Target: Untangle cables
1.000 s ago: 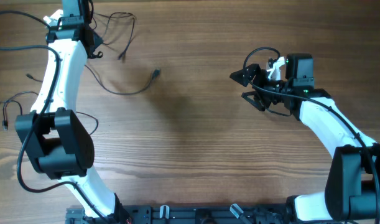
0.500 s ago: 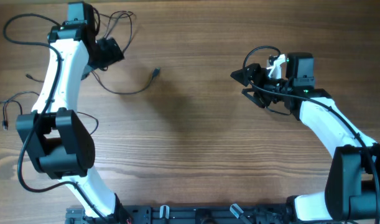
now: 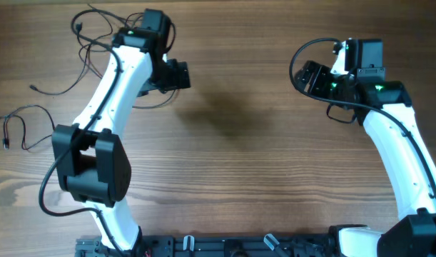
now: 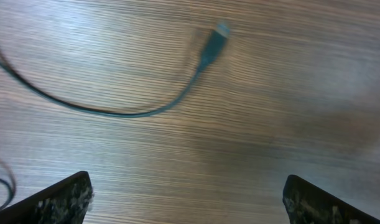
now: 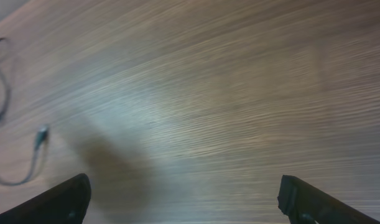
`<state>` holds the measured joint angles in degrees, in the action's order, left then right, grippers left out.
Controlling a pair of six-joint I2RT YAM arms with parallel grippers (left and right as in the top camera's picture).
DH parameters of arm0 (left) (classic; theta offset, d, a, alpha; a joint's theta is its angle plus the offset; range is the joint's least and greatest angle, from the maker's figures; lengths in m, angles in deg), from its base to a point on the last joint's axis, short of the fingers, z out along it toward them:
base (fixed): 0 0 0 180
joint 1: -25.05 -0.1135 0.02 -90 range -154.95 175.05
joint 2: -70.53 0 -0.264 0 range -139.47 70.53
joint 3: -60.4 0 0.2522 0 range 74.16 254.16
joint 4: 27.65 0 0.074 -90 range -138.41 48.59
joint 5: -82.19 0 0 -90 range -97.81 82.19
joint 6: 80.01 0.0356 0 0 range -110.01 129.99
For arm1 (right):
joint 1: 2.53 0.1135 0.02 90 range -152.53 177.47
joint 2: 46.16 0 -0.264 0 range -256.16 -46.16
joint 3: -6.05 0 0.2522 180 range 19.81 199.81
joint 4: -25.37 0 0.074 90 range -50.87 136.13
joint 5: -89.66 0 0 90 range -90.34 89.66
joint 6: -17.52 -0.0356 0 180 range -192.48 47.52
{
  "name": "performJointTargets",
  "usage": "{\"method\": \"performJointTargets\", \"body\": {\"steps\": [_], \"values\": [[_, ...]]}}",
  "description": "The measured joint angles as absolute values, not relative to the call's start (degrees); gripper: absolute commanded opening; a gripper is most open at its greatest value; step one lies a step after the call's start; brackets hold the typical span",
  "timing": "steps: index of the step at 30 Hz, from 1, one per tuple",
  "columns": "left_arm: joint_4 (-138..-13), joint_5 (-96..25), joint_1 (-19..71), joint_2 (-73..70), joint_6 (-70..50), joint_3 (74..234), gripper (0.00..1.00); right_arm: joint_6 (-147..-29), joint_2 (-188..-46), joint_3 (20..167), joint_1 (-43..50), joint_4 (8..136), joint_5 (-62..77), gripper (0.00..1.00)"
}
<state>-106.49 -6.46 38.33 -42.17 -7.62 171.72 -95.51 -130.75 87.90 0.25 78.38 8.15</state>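
Thin black cables (image 3: 95, 32) lie in a loose bunch at the table's far left. Another thin cable (image 3: 16, 127) lies at the left edge. My left gripper (image 3: 176, 75) is open and empty, to the right of the bunch. In the left wrist view its fingers (image 4: 186, 205) hover over bare wood, with one curved cable strand (image 4: 115, 112) and its plug (image 4: 213, 43) lying ahead of them. My right gripper (image 3: 307, 77) is open and empty at the far right. In the right wrist view its fingers (image 5: 186, 199) are spread wide, and the same plug (image 5: 40, 134) shows far to the left.
The wooden table (image 3: 239, 164) fills all views. A thick black robot cable (image 3: 303, 53) loops off my right wrist. The arm bases stand at the near edge.
My left gripper has swung right and toward the table's middle, away from the bunch, to hover near the loose plug end. My right gripper has shifted slightly right and back.
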Motion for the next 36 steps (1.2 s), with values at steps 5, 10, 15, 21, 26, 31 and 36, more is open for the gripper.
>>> {"method": "performJointTargets", "body": {"steps": [5,10,15,21,26,31,36], "values": [[-106.3,-6.5,41.6,-42.2,-7.6,171.7,1.0,-94.7,-130.8,87.9,0.3,78.6,4.0,1.0],[-106.3,-6.5,41.9,-42.2,-7.6,171.7,1.0,-94.7,-130.8,87.9,0.3,78.6,4.0,1.0],[-106.3,-6.5,41.9,-42.2,-7.6,171.7,1.0,-94.7,-130.8,87.9,0.3,78.6,4.0,1.0],[-106.3,-6.5,41.9,-42.2,-7.6,171.7,1.0,-94.7,-130.8,87.9,0.3,78.6,4.0,1.0],[-106.3,-6.5,41.9,-42.2,-7.6,171.7,1.0,-94.7,-130.8,87.9,0.3,78.6,4.0,1.0],[-106.3,-6.5,41.9,-42.2,-7.6,171.7,1.0,-94.7,-130.8,87.9,0.3,78.6,4.0,1.0],[-99.8,-6.5,41.9,-39.4,-7.6,171.4,1.0,-94.7,-130.8,87.9,0.3,78.6,3.8,1.0]]}}
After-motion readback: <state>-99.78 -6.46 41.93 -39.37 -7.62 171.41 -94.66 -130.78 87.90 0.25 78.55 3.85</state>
